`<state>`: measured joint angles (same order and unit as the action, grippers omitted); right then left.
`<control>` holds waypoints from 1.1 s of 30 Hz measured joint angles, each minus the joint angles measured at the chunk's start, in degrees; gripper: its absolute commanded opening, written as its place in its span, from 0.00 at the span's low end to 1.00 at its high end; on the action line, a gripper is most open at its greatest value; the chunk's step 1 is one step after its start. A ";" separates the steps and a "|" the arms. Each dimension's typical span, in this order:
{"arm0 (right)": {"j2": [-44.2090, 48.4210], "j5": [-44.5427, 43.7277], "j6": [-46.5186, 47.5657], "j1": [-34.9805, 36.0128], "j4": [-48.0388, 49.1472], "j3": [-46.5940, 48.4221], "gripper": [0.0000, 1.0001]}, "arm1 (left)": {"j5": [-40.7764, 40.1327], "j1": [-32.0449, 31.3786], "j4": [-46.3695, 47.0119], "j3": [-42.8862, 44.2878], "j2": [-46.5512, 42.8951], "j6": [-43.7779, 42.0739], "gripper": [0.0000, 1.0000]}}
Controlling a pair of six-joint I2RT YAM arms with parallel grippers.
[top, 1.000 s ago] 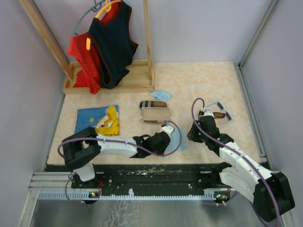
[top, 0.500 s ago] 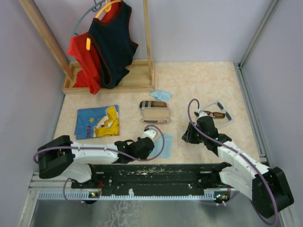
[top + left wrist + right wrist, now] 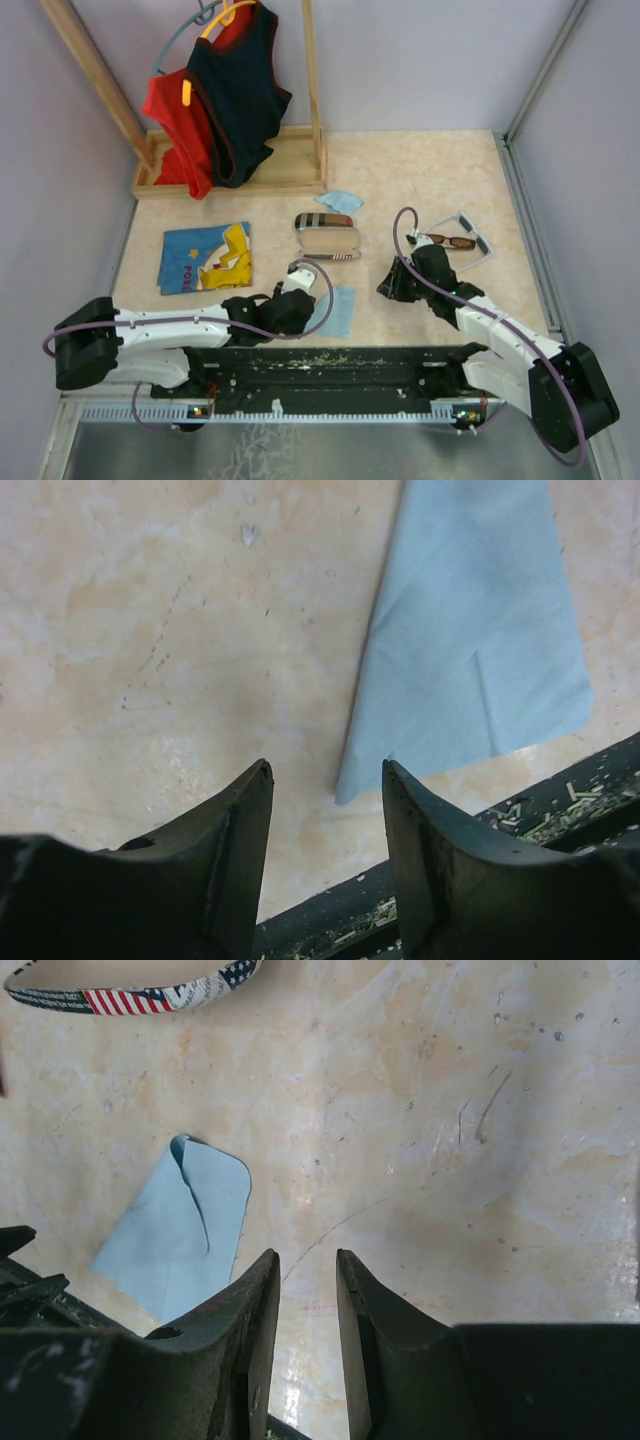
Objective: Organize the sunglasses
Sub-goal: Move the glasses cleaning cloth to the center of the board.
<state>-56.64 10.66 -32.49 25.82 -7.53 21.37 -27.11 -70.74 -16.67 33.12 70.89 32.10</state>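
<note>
1. Brown sunglasses lie at 3 o'clock on the table, unmoved since the earlier frames. They sit on or against the white-grey pair, and which overlaps which is too small to tell. Neither wrist view shows either pair.
2. The brown pair has dark amber lenses. The white-grey frame is thin and angular.
3. Right gripper sits at 7 o'clock from the glasses, apart from them. There is a narrow gap between its dark fingers, with only bare floor in it. It has crept slightly toward 9 o'clock.
4. The oblong flag-print case is at 9 o'clock from the glasses, and the right wrist view cuts it off to just an edge.
5. Light-blue cloth lies flat and matte at 6 o'clock from the case. It has been dragged toward the near rail.
6. Left gripper has its fingers well apart and empty, with the cloth corner just beyond the tips. The arm has pulled back toward 9 o'clock.
7. The tabletop is marbled beige and scuffed.
</note>
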 measured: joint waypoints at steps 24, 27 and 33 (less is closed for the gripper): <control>5.97 -0.83 -11.45 -0.50 6.21 -6.75 0.29 | -2.21 -3.80 -3.63 27.19 29.35 -5.95 0.38; 8.15 -1.42 -11.76 -0.50 6.03 -7.15 0.30 | -2.32 -3.91 -4.42 28.87 30.97 -6.03 0.37; 8.28 -1.57 -11.76 -0.61 5.95 -7.15 0.30 | -2.40 -3.91 -5.07 31.15 33.18 -6.43 0.37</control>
<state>-48.36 9.08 -44.25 25.21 -1.58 14.22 -29.52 -74.65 -21.74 64.27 104.07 25.67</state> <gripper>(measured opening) 0.297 0.368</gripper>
